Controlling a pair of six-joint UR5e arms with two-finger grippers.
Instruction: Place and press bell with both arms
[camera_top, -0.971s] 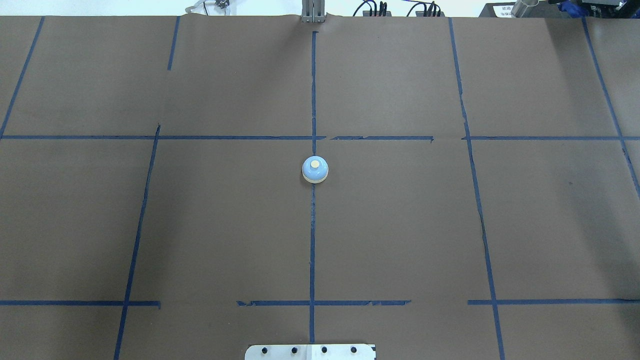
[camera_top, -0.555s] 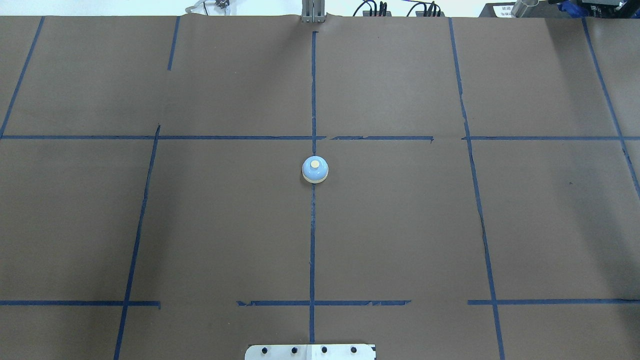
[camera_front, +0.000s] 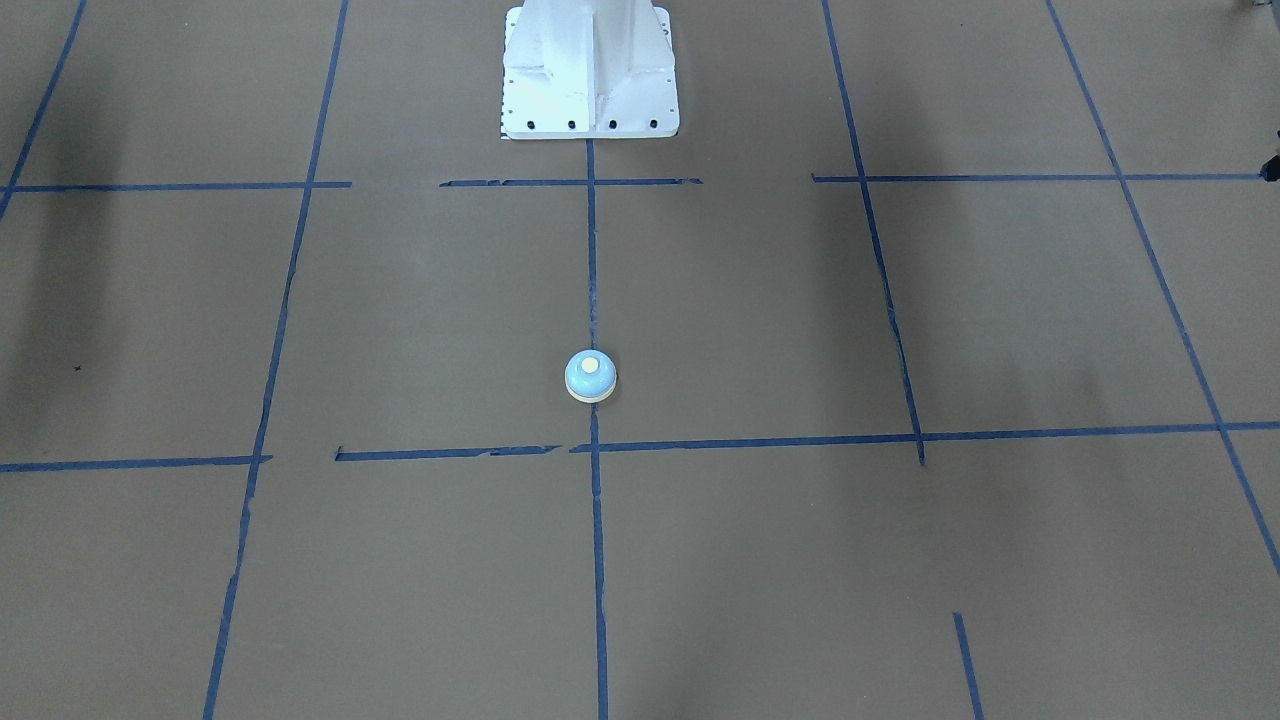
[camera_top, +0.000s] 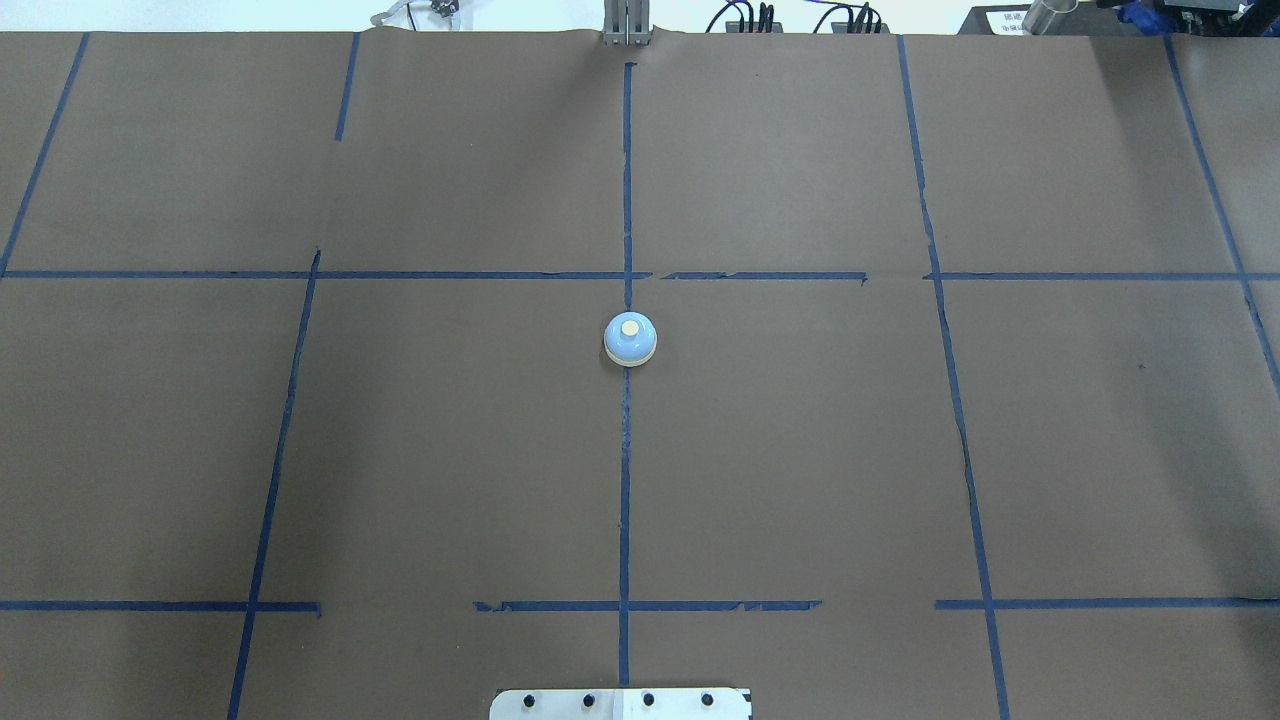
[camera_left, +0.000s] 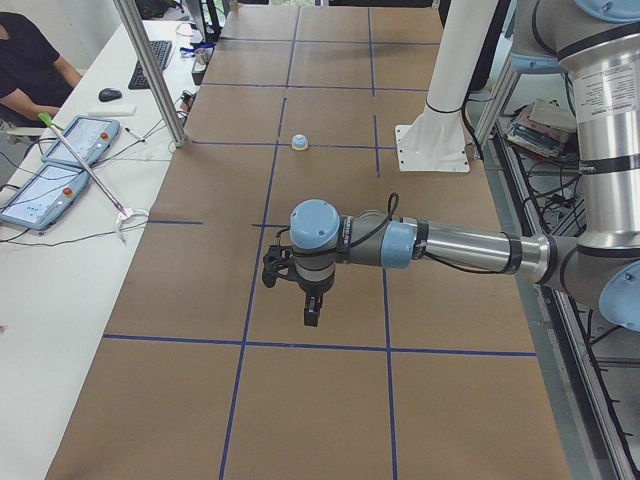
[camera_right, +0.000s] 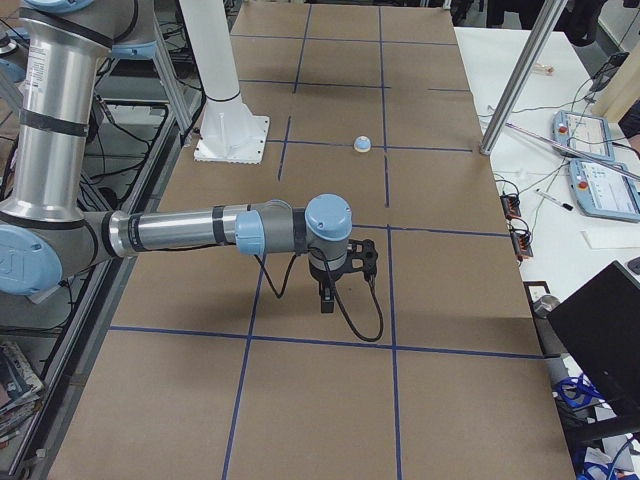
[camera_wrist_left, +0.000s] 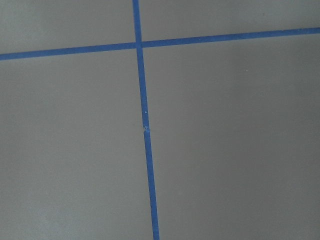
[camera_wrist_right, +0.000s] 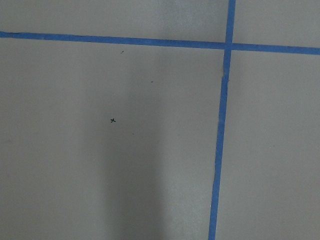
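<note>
The bell (camera_top: 630, 339) is a small light-blue dome with a cream button. It stands alone on the brown table near the centre tape line, and also shows in the front view (camera_front: 590, 377), the left side view (camera_left: 298, 141) and the right side view (camera_right: 363, 144). My left gripper (camera_left: 311, 312) hangs above the table far from the bell, and shows only in the left side view. My right gripper (camera_right: 326, 297) hangs likewise, and shows only in the right side view. I cannot tell whether either is open or shut. Both wrist views show only brown paper and blue tape.
The white pedestal (camera_front: 590, 75) stands at the robot's edge of the table. Blue tape lines (camera_top: 626, 480) divide the brown surface. A side bench holds teach pendants (camera_left: 60, 160) and cables, and a metal post (camera_left: 150, 70) rises beside it. A seated person (camera_left: 30, 65) is at the far left.
</note>
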